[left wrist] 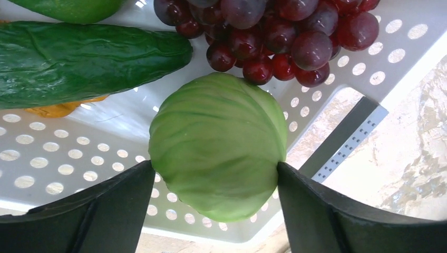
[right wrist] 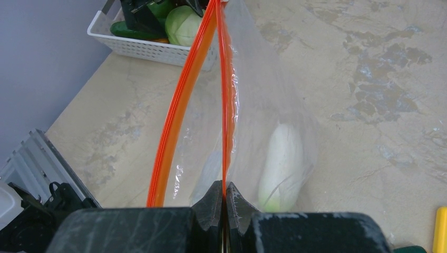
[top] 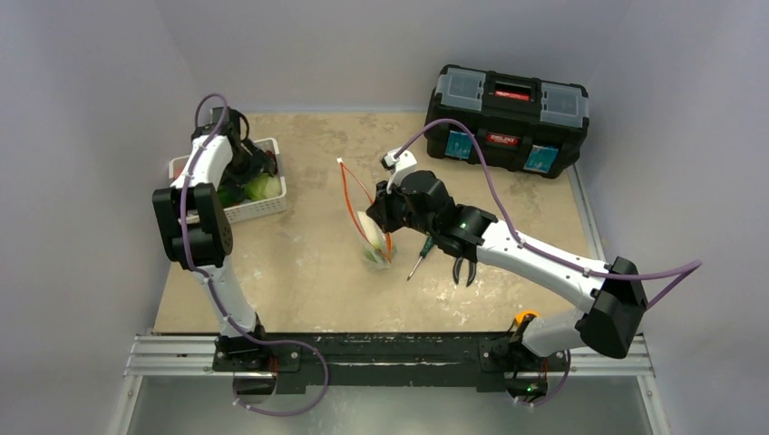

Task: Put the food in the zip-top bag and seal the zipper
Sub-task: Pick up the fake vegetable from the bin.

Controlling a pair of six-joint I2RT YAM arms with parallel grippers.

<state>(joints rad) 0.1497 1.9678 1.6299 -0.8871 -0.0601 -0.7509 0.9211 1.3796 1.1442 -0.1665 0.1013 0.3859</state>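
Looking across my mottled beige tabletop (top: 299, 263), boxed in by pale grey walls (top: 82, 109), I am pinching the zipper (right wrist: 179, 100) of the zip-top bag (top: 370, 237) at frame centre, right gripper (right wrist: 225, 192) pressed together. My left gripper (left wrist: 213, 168) is straddling the cabbage (left wrist: 219, 142), fingers spread, in the white basket (top: 258, 210) at upper left.
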